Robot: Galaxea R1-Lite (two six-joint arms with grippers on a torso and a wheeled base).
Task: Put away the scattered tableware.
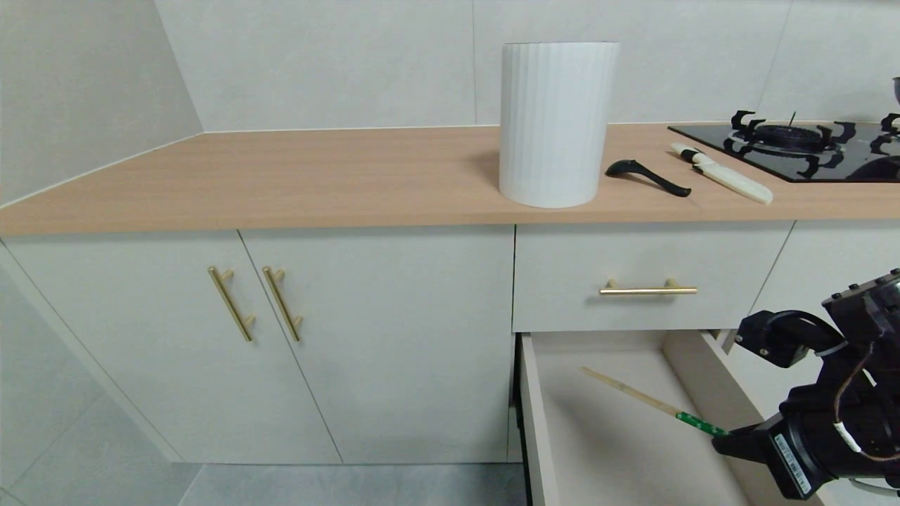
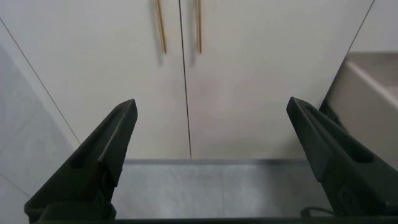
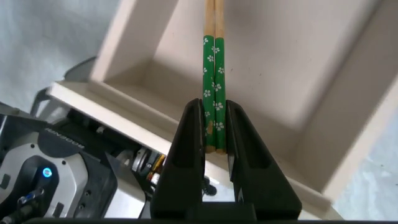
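My right gripper (image 3: 214, 121) is shut on a pair of wooden chopsticks (image 3: 214, 74) with green flowered ends. In the head view the right gripper (image 1: 728, 433) holds the chopsticks (image 1: 640, 399) slanting over the inside of the open lower drawer (image 1: 541, 422). On the wooden counter (image 1: 316, 176) lie a black spoon (image 1: 647, 175) and a white-sheathed knife (image 1: 723, 173), both to the right of a tall white ribbed container (image 1: 555, 123). My left gripper (image 2: 211, 155) is open and holds nothing, facing the cabinet doors (image 2: 186, 74) low near the floor.
A black gas hob (image 1: 794, 147) sits at the counter's right end. Above the open drawer is a shut drawer with a gold handle (image 1: 648, 289). Two cabinet doors with gold handles (image 1: 256, 302) stand to the left. Grey tiled floor (image 1: 105, 464) lies below.
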